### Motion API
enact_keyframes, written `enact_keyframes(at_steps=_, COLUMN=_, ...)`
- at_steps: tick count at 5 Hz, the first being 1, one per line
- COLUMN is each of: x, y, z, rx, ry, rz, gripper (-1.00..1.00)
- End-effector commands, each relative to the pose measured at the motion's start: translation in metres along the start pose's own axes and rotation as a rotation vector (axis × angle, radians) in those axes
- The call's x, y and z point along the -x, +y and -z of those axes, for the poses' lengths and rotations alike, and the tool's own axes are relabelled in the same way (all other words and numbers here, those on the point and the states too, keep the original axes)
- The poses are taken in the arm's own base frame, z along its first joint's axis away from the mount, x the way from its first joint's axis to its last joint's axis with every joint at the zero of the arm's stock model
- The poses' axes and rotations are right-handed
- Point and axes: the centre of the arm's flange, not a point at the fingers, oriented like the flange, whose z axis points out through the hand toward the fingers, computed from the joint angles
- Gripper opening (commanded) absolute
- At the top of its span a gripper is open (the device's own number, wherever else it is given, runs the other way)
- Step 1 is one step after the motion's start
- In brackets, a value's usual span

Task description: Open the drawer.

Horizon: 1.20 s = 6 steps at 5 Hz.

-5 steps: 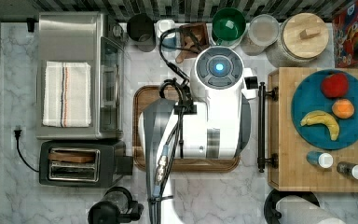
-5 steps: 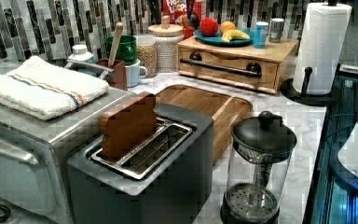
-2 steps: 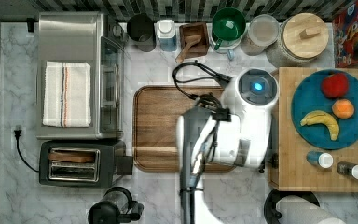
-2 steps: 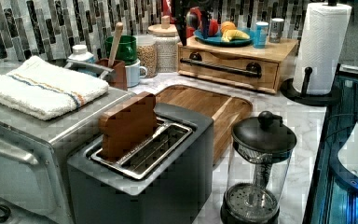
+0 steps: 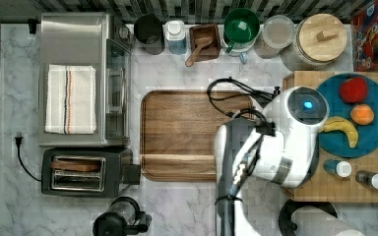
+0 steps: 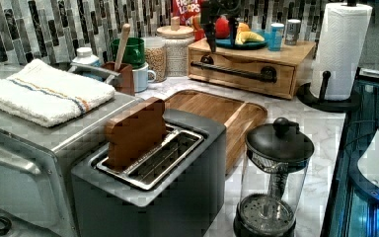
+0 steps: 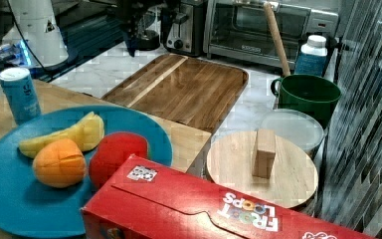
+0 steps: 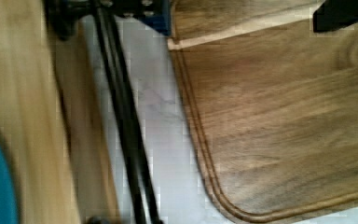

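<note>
Since the earlier frames, the arm (image 5: 270, 147) has swung across the tray (image 5: 187, 132) toward the top view's right. Its pincer (image 6: 220, 24) hangs above the handle (image 6: 234, 70), fingers apart. A bare strip of table (image 8: 154, 112) separates the tray's edge from the closed drawer (image 6: 242, 74) behind.

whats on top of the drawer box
On the drawer unit's top sits a blue plate holding an apple, orange and banana, plus two small shakers. The arm covers part of that top. Drawer contents are hidden.
</note>
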Motion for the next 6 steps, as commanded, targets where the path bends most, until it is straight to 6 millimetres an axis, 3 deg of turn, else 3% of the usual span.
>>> enact_keyframes(at_steps=1, x=-0.012, y=0.033, z=0.015, rx=0.008, ry=0.156, rz=0.151, gripper=1.0)
enact_keyframes(at_steps=4, x=-0.021, y=0.034, z=-0.035, rx=0.034, ry=0.211, rz=0.136, gripper=1.0)
enact_keyframes(at_steps=5, x=-0.022, y=0.043, z=-0.051, rx=0.009, ry=0.2, rz=0.13, gripper=1.0)
enact_keyframes(at_steps=6, x=-0.013, y=0.045, z=-0.072, rx=0.019, ry=0.205, rz=0.117, gripper=1.0)
